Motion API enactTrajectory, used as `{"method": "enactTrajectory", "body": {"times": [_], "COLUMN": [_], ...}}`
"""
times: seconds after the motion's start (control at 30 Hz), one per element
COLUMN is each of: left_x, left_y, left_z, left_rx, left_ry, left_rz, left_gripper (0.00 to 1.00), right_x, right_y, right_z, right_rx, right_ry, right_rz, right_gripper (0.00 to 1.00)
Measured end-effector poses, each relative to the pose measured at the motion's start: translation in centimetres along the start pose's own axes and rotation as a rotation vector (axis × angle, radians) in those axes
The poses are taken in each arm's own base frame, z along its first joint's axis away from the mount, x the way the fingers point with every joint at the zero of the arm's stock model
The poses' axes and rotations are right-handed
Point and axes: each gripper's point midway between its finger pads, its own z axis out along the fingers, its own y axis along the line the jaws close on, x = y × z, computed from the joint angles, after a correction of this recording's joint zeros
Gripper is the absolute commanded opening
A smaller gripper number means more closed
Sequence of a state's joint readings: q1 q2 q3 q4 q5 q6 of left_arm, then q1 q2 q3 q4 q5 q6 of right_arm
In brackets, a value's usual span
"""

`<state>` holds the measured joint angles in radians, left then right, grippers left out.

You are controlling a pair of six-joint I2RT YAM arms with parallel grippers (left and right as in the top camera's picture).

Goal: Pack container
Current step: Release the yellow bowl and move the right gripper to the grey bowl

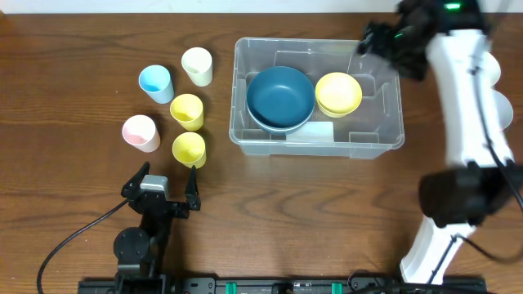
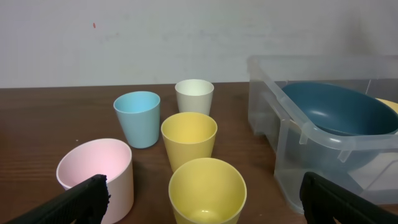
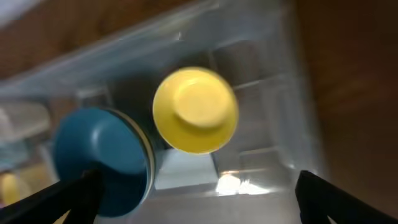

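Observation:
The clear container [image 1: 386,122] stands right of centre, also seen in the left wrist view [image 2: 267,93] and the right wrist view [image 3: 286,124]. Inside it lie a blue bowl [image 1: 280,96] [image 3: 102,155] on the left and a yellow bowl [image 1: 338,93] [image 3: 195,111] on the right. My right gripper [image 1: 382,42] [image 3: 199,199] hovers above the container's far right corner, open and holding nothing. Near the table's front left my left gripper [image 1: 163,183] [image 2: 202,202] stands open and faces the nearest yellow cup [image 1: 189,149] [image 2: 207,190], not touching it.
Left of the container stand more cups: a second yellow cup [image 1: 187,111] [image 2: 189,138], a pink cup [image 1: 140,132] [image 2: 96,171], a light blue cup [image 1: 155,83] [image 2: 137,117] and a cream cup [image 1: 197,65] [image 2: 194,95]. The white right arm [image 1: 466,98] runs along the table's right side.

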<state>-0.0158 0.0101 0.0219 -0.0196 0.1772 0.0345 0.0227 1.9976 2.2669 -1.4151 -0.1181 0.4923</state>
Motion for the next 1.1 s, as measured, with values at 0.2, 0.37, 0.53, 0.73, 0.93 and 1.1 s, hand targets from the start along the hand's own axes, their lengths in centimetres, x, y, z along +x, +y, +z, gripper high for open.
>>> {"method": "enactTrajectory", "body": {"times": [0.2, 0.37, 0.53, 0.73, 0.93, 1.1], "left_x": [0.0, 0.0, 0.0, 0.0, 0.0, 0.0], "left_y": [0.0, 0.0, 0.0, 0.0, 0.0, 0.0], "left_z": [0.0, 0.0, 0.0, 0.0, 0.0, 0.0], "left_rx": [0.0, 0.0, 0.0, 0.0, 0.0, 0.0], "left_ry": [0.0, 0.0, 0.0, 0.0, 0.0, 0.0], "left_rz": [0.0, 0.0, 0.0, 0.0, 0.0, 0.0], "left_gripper": [0.98, 0.98, 0.98, 0.98, 0.98, 0.98], "right_x": [-1.7, -1.5, -0.6, 1.3, 1.6, 0.3], "right_y": [-9.3, -18.2, -25.9, -31.5, -33.1, -33.2], "right_z": [-8.7, -11.0, -10.6, -6.3, -0.4, 1.6], "right_rx": [0.137, 0.306, 0.415, 0.468, 0.41, 0.356], "right_ry": [-0.16, -0.172, -0.142, -0.066, -0.029, -0.059], "right_rz": [0.216, 0.412, 0.582, 0.67, 0.562, 0.403], "right_gripper": [0.99, 0.99, 0.99, 0.99, 0.99, 0.99]}}
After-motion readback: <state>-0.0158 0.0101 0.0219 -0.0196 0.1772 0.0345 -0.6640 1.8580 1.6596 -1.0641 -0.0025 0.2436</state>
